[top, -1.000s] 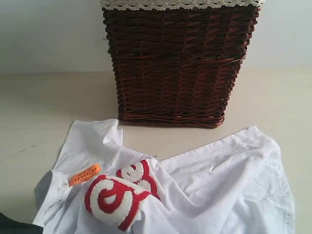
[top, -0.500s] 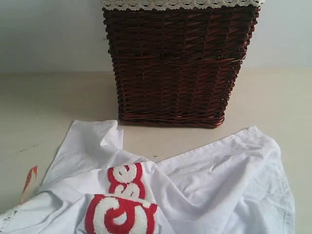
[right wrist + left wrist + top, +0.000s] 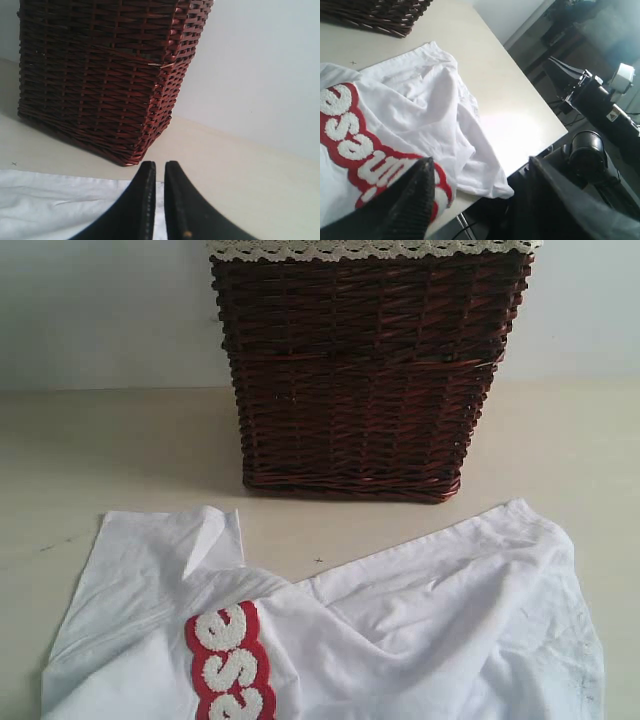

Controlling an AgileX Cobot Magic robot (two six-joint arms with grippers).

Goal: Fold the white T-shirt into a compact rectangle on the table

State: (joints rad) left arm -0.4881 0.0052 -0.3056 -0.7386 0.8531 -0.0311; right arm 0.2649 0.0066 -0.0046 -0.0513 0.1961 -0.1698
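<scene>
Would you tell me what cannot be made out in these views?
- Exterior view: the white T-shirt's near part and its red lettering are cut off by the bottom edge.
- Exterior view: the wicker basket's inside is hidden by its walls and the top edge.
- Left wrist view: the left gripper covers the lettering's end.

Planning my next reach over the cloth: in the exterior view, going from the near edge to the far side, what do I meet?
white T-shirt → bare strip of the table → dark wicker basket → pale wall
</scene>
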